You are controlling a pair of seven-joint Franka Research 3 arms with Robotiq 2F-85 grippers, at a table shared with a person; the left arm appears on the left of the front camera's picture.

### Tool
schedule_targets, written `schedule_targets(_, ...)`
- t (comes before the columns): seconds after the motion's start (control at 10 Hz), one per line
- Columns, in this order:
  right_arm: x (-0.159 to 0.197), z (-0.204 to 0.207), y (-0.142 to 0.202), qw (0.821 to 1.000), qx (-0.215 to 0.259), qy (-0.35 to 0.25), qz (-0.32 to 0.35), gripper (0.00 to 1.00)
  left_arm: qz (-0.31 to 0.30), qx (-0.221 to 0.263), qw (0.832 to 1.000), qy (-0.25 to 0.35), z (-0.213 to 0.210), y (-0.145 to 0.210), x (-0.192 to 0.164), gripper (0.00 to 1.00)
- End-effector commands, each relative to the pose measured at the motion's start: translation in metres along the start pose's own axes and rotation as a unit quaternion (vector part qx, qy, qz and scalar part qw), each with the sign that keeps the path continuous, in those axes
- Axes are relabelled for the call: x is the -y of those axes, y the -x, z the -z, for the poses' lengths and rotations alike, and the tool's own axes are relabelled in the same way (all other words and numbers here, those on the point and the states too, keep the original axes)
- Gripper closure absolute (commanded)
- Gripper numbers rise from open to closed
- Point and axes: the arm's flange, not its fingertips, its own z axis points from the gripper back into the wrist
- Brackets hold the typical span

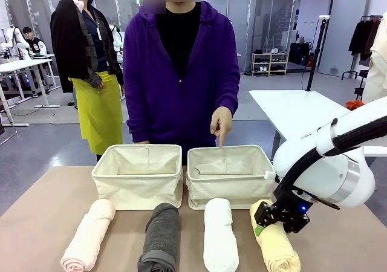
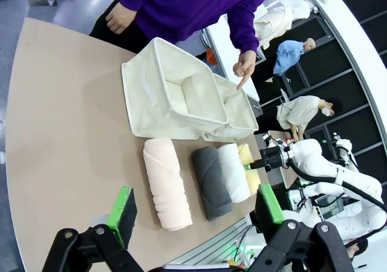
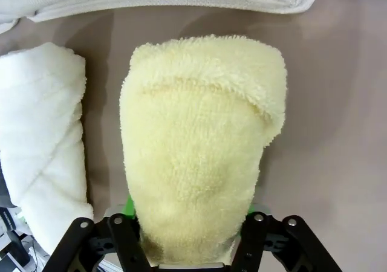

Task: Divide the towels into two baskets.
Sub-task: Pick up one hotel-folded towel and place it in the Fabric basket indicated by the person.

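While the person's hand (image 1: 222, 122) points a finger down into the right-hand basket (image 1: 230, 190), I have the right gripper (image 1: 275, 220) down on the yellow towel (image 1: 279, 248), which lies on the table (image 1: 36, 211) at the right end of the row, just in front of that basket. In the right wrist view the jaws stand on either side of the roll, and the terry narrows where they meet it, so I judge the claw clamped on the towel around its middle; the roll has not left the table. The left gripper (image 2: 196, 207) hangs high over the near edge with its green pads wide apart and nothing between them.

Both baskets are empty. The pink towel (image 1: 87, 239), grey towel (image 1: 161, 236) and white towel (image 1: 219, 239) lie untouched in a row before them, the white one just beside the yellow. The left-hand basket (image 1: 138, 190) sits touching or nearly touching its twin.

I take this as the first pick, with the whole split ahead. Next I need a straight lift high enough to clear the soft rim, a short carry forward over the pointed-at basket, and a release low inside. A grip this near the middle may still let the roll sag or unwind, so I would lift slowly and watch the free ends against the white towel.
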Motion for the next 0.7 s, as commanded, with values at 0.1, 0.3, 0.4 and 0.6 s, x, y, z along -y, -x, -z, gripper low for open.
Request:
schedule_targets(0.1,-0.005,-0.011,0.024,1.000,0.015,0.019,0.004,0.67,0.002,0.004,1.000,0.009,-0.002,0.000,0.001,0.00)
schedule_targets(0.3,-0.014,-0.031,0.025,0.999,0.009,0.022,-0.032,0.86,0.002,0.004,1.000,0.009,-0.002,0.000,0.001,0.00)
schedule_targets(0.4,-0.026,-0.056,0.026,0.996,-0.002,0.031,-0.080,0.86,0.002,0.004,1.000,0.009,-0.002,0.000,0.001,0.00)
schedule_targets(0.6,-0.058,-0.106,0.023,0.978,0.002,0.048,-0.204,0.86,0.002,0.004,1.000,0.009,-0.002,0.000,0.001,0.00)
